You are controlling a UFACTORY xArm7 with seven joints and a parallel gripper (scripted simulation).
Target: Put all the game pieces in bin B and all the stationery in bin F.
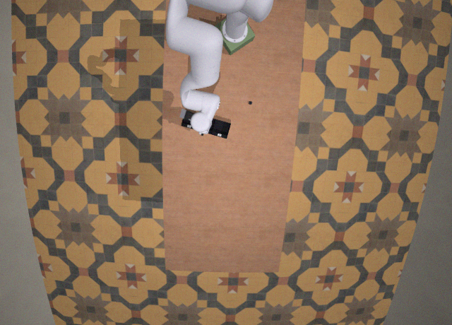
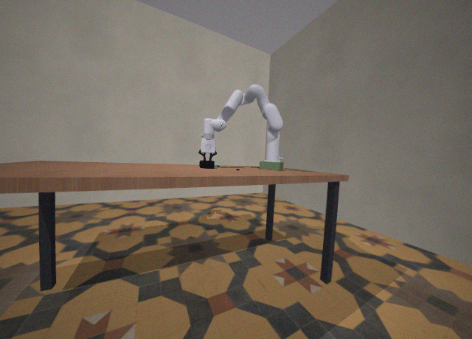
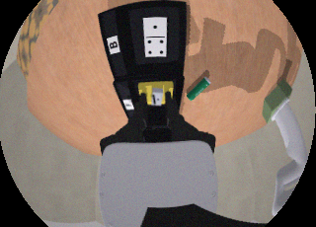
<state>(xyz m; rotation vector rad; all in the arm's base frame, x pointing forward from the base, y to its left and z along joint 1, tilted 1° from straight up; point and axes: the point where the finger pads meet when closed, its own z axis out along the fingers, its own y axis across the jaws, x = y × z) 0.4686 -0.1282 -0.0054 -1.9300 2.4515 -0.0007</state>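
Three black bins stand end to end on the table (image 3: 73, 83). In the wrist view the far bin (image 3: 173, 49) bears a B label and holds a white domino (image 3: 157, 37). The middle bin (image 3: 125, 92) has a small label I cannot read. My gripper (image 3: 156, 99) (image 2: 206, 155) hangs straight over the middle bin with its fingers partly open. A small yellow thing (image 3: 156, 92) shows just beyond the fingertips, within the middle bin; nothing grips it. A green pen-like stick (image 3: 197, 88) (image 2: 216, 166) lies on the table right of the bins.
In the overhead view the arm covers much of the bins (image 1: 220, 128). A tiny black thing (image 1: 250, 102) (image 2: 237, 169) lies on the table toward the green robot base (image 1: 239, 40) (image 2: 271, 164) (image 3: 276, 101). The bins stand near the table's left edge.
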